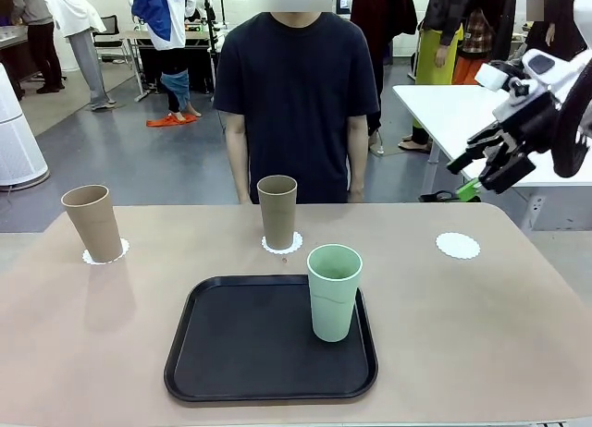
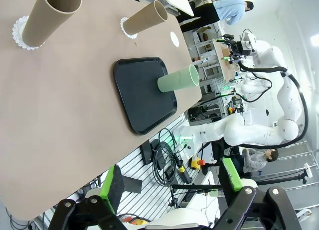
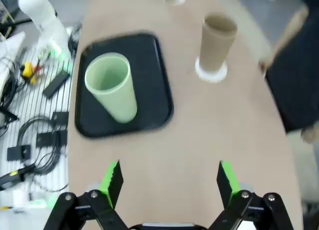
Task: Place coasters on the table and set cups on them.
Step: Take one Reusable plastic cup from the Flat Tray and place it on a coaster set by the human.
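Two tan cups already stand on their doilies at the far side of the table (image 1: 518, 298), and the mint green cup (image 1: 333, 292) stands upright on the black tray (image 1: 231, 353). One empty coaster (image 1: 458, 246) lies off to the robot's right. The right gripper (image 1: 488, 157), jaws spread and empty, hangs above that side, nearer the cup than the left gripper (image 2: 172, 182), also spread. Its wrist picture is blurred, but the cup seems ahead and to its left.
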You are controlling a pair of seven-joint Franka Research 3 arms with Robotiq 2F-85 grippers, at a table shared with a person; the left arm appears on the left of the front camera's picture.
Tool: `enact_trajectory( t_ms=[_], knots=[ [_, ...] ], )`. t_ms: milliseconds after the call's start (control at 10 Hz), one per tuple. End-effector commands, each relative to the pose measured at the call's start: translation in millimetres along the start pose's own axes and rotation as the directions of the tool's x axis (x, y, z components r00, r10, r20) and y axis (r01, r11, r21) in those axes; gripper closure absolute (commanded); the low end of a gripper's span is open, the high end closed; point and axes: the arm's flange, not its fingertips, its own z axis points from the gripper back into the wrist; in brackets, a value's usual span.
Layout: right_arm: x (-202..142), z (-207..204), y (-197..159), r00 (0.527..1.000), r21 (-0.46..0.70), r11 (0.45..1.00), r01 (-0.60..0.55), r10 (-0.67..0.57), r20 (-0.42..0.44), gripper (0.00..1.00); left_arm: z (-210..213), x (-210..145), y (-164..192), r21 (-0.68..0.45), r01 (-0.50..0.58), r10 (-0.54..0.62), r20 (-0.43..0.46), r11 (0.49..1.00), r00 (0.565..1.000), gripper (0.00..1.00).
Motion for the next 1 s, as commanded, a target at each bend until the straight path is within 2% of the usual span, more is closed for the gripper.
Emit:
enact_trajectory(
  t_ms=[0,100,200,500,600,800,900],
  knots=[
    [-30,-10,-16,0.85,0.152,0.963,-0.224,0.116,0.515,0.0,0,-1,-1,0.002,0.002,-0.002,0.005,1.0,1.0,0.0],
    [-34,-11,-15,0.884,0.193,0.968,-0.161,0.055,0.464,0.0,0,-1,-1,0.002,0.002,-0.002,0.005,1.0,1.0,0.0],
    [-15,-6,-3,0.987,-0.007,0.998,-0.06,0.06,0.151,0.0,0,-1,-1,0.002,0.002,-0.002,0.005,1.0,1.0,0.0],
    [-15,-6,-3,0.987,-0.007,0.998,-0.06,0.06,0.151,0.0,0,-1,-1,0.002,0.002,-0.002,0.005,1.0,1.0,0.0],
    [-24,-8,-6,0.972,-0.002,0.996,-0.091,0.089,0.218,0.0,0,-1,-1,0.002,0.002,-0.002,0.005,1.0,1.0,0.0],
    [-47,-52,2,0.95,0.089,0.996,0.009,-0.036,0.31,0.0,0,-1,-1,0.002,0.002,-0.002,0.005,1.0,1.0,0.0],
    [-51,-66,8,0.921,0.115,0.993,0.004,-0.048,0.387,0.0,0,-1,-1,0.002,0.002,-0.002,0.005,1.0,1.0,0.0]
  ],
)
